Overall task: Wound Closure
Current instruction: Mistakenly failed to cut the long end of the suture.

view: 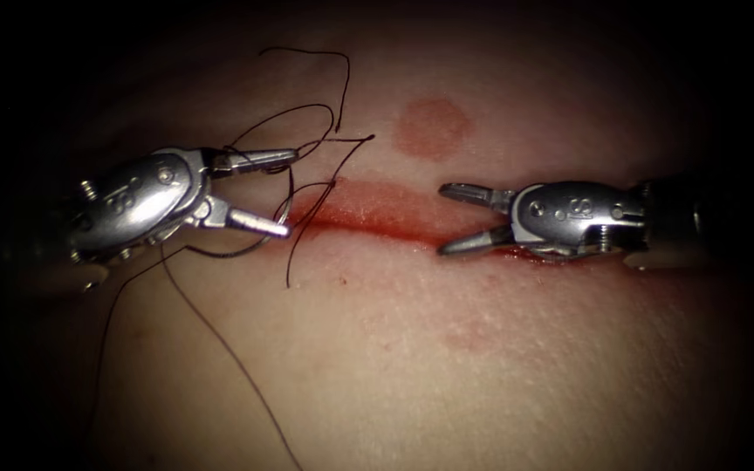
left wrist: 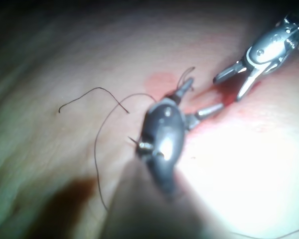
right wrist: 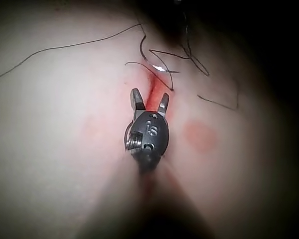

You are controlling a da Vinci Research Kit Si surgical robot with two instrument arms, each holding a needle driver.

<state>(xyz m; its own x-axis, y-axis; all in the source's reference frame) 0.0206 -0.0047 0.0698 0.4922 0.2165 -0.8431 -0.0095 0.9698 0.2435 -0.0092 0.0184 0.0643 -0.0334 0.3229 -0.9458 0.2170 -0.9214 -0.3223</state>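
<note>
Bare tissue (view: 447,366) lies free; tangled thread (view: 307,157) crowds the cut's (view: 377,214) left end.

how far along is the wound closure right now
Early. Done: thread crosses the cut at its left end, with the needle there by the left pincer. In hand: nothing; the left and right pincer are open. Left: the cut gapes red toward the right.

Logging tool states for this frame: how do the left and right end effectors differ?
The left end effector sits at the cut's left end, amid thread loops; the right end effector sits over the cut farther right, away from them. The needle lies by the left one. Both have jaws open, holding nothing.
</note>
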